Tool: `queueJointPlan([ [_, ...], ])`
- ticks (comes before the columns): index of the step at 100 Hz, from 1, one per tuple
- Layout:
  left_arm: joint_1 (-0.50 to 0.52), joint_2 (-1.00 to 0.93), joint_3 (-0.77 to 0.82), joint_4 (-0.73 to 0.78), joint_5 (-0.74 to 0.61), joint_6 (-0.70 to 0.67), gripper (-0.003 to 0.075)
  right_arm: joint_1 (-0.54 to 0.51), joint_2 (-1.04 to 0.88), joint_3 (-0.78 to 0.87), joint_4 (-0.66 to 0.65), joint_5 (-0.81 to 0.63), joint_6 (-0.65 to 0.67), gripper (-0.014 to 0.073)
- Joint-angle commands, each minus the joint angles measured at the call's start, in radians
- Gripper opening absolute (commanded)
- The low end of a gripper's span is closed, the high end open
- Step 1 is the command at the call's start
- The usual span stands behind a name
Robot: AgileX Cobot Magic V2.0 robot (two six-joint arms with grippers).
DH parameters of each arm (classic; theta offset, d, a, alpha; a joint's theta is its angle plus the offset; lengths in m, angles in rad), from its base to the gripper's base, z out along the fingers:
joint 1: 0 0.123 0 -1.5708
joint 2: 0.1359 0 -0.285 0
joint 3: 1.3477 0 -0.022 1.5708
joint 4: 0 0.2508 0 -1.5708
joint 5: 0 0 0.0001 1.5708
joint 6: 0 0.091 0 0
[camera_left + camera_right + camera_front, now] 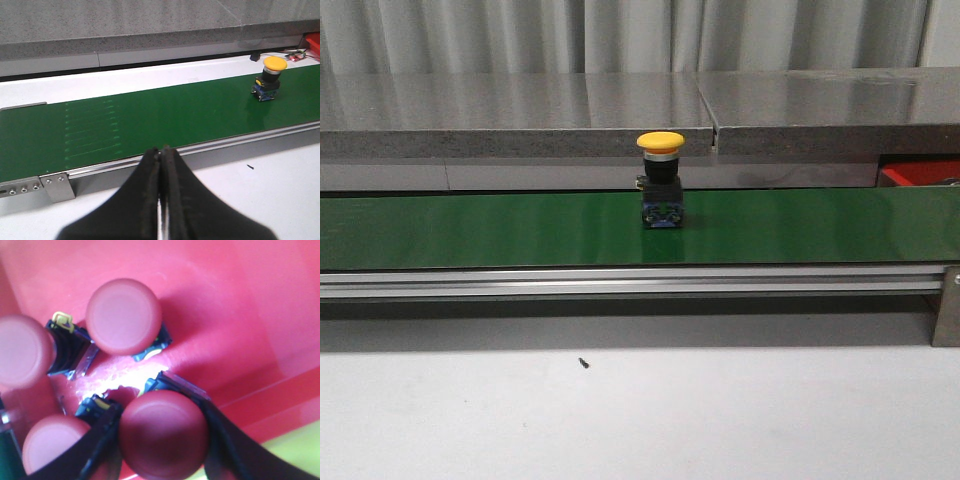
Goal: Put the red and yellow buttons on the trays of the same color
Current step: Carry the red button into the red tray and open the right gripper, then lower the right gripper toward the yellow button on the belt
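A yellow button is shown upright at the centre of the green belt. The left gripper is pressed together, empty. The right gripper is pinching 1 red button inside the red tray, beside 3 others.

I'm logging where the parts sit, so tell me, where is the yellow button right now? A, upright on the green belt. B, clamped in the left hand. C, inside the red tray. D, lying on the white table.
A: the yellow button stands upright on the green belt, with the shut left hand well away from it.
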Motion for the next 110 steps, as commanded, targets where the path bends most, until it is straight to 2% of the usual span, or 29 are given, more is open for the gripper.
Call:
queueJointPlan([
  [1,-0.007,0.008,-0.024,-0.011,-0.071,-0.01,-0.0019,-0.008,-0.044,-0.025,0.006,-0.061,-0.003,0.023],
  [22,-0.007,0.008,-0.024,-0.011,-0.071,-0.01,-0.0019,-0.008,-0.034,-0.025,0.008,-0.058,-0.003,0.0249],
  [39,-0.007,0.008,-0.024,-0.011,-0.071,-0.01,-0.0019,-0.008,-0.034,-0.025,0.008,-0.057,-0.007,0.0459],
  [46,-0.007,0.008,-0.024,-0.011,-0.071,-0.01,-0.0019,-0.008,-0.034,-0.025,0.008,-0.057,-0.007,0.0497],
  [74,-0.007,0.008,-0.024,-0.011,-0.071,-0.01,-0.0019,-0.008,-0.067,-0.021,-0.006,-0.045,-0.007,0.0493],
  [110,-0.007,0.008,-0.024,-0.011,-0.071,-0.01,-0.0019,0.004,-0.25,0.061,-0.074,-0.063,-0.03,0.0493],
])
